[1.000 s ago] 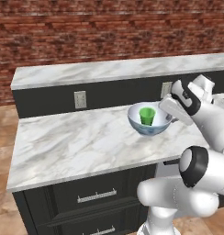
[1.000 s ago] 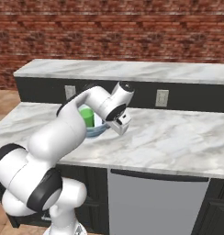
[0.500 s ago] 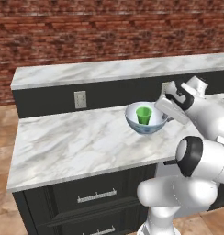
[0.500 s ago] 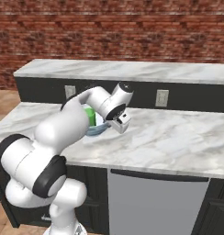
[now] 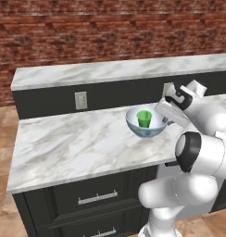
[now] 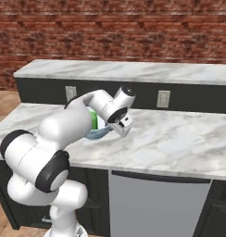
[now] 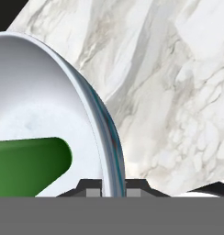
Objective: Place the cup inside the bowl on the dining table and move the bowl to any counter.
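Observation:
The white, blue-patterned bowl (image 5: 145,126) sits low over the marble counter (image 5: 78,143), and I cannot tell whether it touches the top. Upright inside it stands the small green cup (image 5: 143,118). My gripper (image 5: 166,121) reaches in from the right and is shut on the bowl's right rim. In the hand view the bowl's rim (image 7: 101,120) runs down between my two fingertips, with the cup (image 7: 31,163) lying to the left inside. From the right base view, my arm hides most of the bowl (image 6: 99,133) and the gripper (image 6: 116,131) points down at its edge.
The counter has dark drawer fronts with silver handles (image 5: 97,197) and a black backsplash with white outlets (image 5: 81,100). Behind it runs a higher marble ledge (image 5: 110,70) under a brick wall. I cannot tell whether that ledge is the dining table.
The gripper has carried the bowl and cup slightly left and lower toward the counter top. The grip on the rim has stayed the same.

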Robot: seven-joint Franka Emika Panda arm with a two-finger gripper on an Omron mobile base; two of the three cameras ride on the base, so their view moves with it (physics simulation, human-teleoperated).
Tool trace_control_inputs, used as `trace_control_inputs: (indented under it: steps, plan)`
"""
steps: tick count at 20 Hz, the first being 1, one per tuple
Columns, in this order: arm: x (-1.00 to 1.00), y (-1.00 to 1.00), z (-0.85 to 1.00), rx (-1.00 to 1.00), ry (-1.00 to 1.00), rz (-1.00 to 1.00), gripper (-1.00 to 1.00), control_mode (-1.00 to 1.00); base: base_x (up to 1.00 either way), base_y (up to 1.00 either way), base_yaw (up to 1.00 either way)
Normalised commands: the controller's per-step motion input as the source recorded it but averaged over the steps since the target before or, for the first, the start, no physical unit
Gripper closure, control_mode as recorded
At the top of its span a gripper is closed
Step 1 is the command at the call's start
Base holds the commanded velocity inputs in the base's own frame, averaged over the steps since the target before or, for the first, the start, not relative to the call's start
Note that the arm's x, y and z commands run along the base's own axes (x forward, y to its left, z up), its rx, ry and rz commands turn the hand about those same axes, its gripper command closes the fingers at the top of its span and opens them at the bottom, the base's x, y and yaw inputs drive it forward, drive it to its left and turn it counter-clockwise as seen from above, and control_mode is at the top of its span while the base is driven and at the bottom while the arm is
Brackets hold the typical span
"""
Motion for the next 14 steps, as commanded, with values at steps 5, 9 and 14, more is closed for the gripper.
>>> trace_control_inputs:
  steps: [5,9,14]
  plan:
    - [0.07,0.00,-0.18,0.00,0.00,0.00,1.00,-1.00,0.00,0.00,0.00]
    - [0.07,0.00,-0.21,0.00,0.00,0.00,1.00,-1.00,0.00,0.00,0.00]
    - [0.05,0.00,-0.24,0.00,0.00,0.00,1.00,-1.00,0.00,0.00,0.00]
